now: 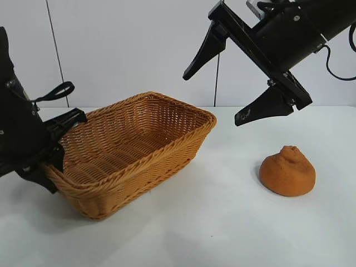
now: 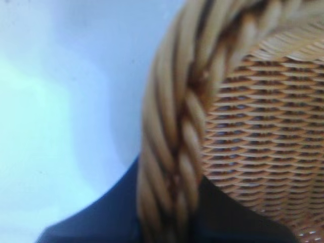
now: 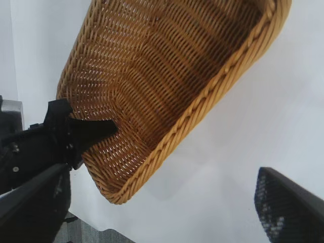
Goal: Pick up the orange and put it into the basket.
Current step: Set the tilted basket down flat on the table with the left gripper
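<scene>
The orange, a dull orange-brown lump with a wrinkled bump on top, lies on the white table at the right, apart from everything. The wicker basket stands left of centre. My left gripper is shut on the basket's braided rim at its left end, with one finger inside and one outside. In the left wrist view, the left gripper pinches the braid between dark fingers. My right gripper hangs open, high above the table between basket and orange, holding nothing. The right wrist view shows the basket, not the orange.
The white tabletop spreads in front of and between the basket and the orange. A pale wall stands behind. In the right wrist view, the table's edge runs close below the basket's corner.
</scene>
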